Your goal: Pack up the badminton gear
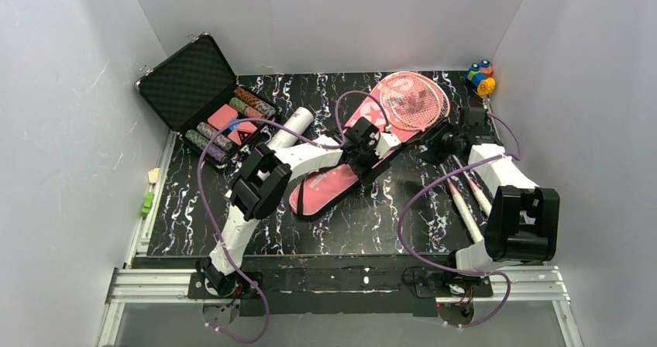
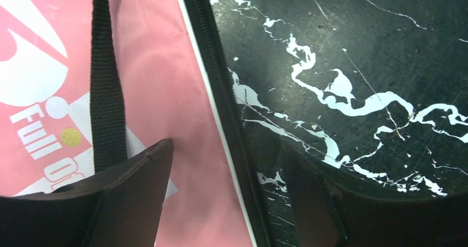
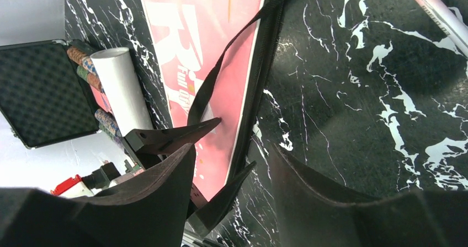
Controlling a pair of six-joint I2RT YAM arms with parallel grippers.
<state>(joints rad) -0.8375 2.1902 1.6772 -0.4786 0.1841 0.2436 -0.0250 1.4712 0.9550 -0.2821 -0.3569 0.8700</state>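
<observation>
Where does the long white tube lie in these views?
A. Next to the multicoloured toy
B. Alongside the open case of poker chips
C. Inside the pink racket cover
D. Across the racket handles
B: the top external view shows the white tube lying alongside the open case of poker chips, outside the pink cover and far from the multicoloured toy.

the strap (image 2: 105, 92) vanishes beneath the left gripper's (image 2: 226, 159) finger; the cover's (image 2: 160, 81) lettering beside it is cut off. past the right gripper (image 3: 229, 164), a racket shaft (image 3: 439, 11) leaves the frame.
</observation>
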